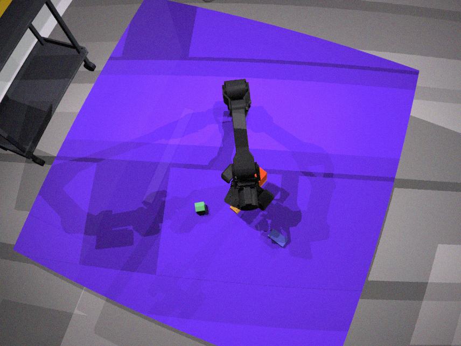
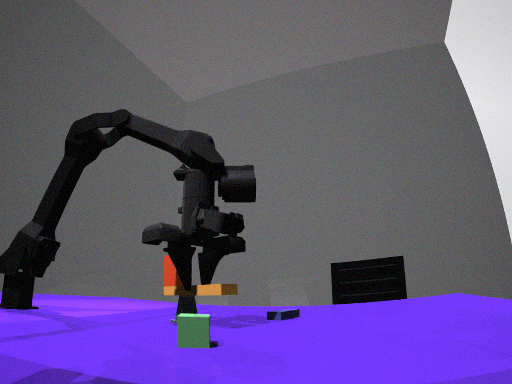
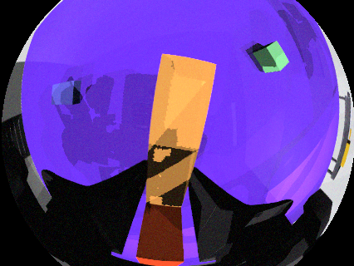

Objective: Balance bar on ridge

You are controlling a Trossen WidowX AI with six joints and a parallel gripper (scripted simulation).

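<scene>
The orange bar (image 2: pixel 219 289) (image 3: pixel 183 100) hangs level above the purple table, and a taller red block (image 2: pixel 169 270) (image 1: pixel 263 175) (image 3: pixel 160 233) sits on the end nearer the arm's base. My gripper (image 2: pixel 196 285) (image 3: pixel 169 189) points straight down and is shut on the bar near the red end. A dark wedge-shaped ridge (image 2: pixel 186 305) stands right under the gripped spot, its tip at the bar's underside; I cannot tell whether they touch. In the top view only the bar's orange tip (image 1: pixel 234 209) shows past the wrist. In the wrist view the ridge is hidden beneath the bar.
A green cube (image 1: pixel 200 207) (image 2: pixel 192 330) (image 3: pixel 271 56) stands on the table to one side of the bar. A flat blue block (image 1: pixel 277 237) (image 2: pixel 283 314) (image 3: pixel 66 92) lies on the other side. A black cart (image 1: pixel 22 74) stands off the table's corner.
</scene>
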